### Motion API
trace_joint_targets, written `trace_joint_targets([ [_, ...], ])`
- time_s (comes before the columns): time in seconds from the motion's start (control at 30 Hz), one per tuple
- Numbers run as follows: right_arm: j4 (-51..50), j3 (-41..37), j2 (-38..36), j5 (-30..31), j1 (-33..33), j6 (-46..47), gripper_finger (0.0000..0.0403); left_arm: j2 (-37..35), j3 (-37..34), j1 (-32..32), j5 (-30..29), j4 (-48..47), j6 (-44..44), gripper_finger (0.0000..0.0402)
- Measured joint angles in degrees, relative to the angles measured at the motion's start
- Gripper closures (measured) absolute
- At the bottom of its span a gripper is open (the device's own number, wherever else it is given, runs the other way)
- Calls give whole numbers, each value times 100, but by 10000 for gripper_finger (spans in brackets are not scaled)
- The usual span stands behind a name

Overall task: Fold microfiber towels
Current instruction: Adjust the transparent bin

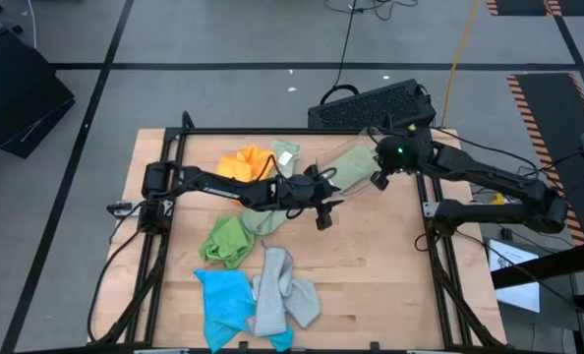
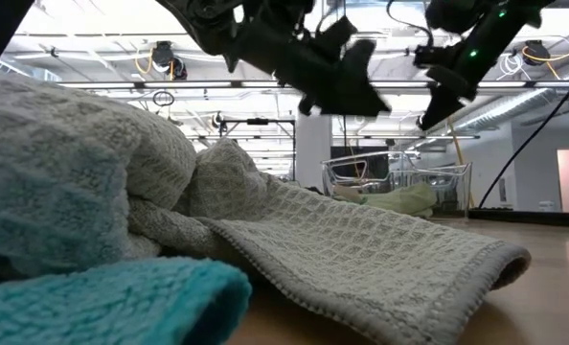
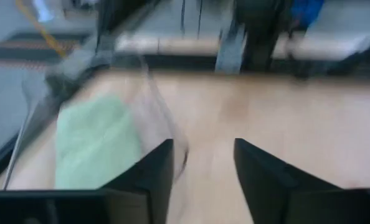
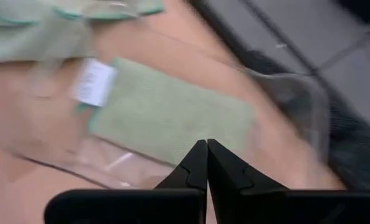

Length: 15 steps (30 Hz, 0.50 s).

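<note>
On the worktop (image 1: pixel 371 246), at its left front, a blue towel (image 1: pixel 223 300) lies crumpled, with a grey towel (image 1: pixel 277 290) draped beside it and touching it. Behind them sits a bright green towel (image 1: pixel 228 238), and farther back an orange towel (image 1: pixel 245 163) with a small pale green towel (image 1: pixel 284 154) just beside it.

The left arm reaches from the left edge across the middle of the worktop, stretched nearly flat, its left gripper (image 1: pixel 323 200) ending above bare wood past the bright green towel. Its jaws are spread with nothing between them; in the left wrist view a folded pale green towel (image 3: pixel 94 146) lies ahead and to one side of the gap, inside a clear plastic bin (image 3: pixel 157 102).

That bin (image 1: pixel 366 157) lies at the back of the worktop, right of centre, with the folded towel (image 1: pixel 349 167) inside it.

The right arm comes in from the right edge, bent at the elbow, its right gripper (image 1: pixel 380 179) at the bin. Its jaws are pressed together, the tips just over the towel's (image 4: pixel 172 115) near edge; a white tag (image 4: pixel 94 82) shows at the towel's corner.
</note>
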Motion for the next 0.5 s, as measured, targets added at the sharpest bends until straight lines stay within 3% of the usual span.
trace_joint_targets([
  [0.17,-287,2,-427,676,105,39,403,340,669,65,-123,-870,523,205],
  [0.5,-377,2,-769,687,103,-8,403,580,1098,426,320,-1370,1567,260],
])
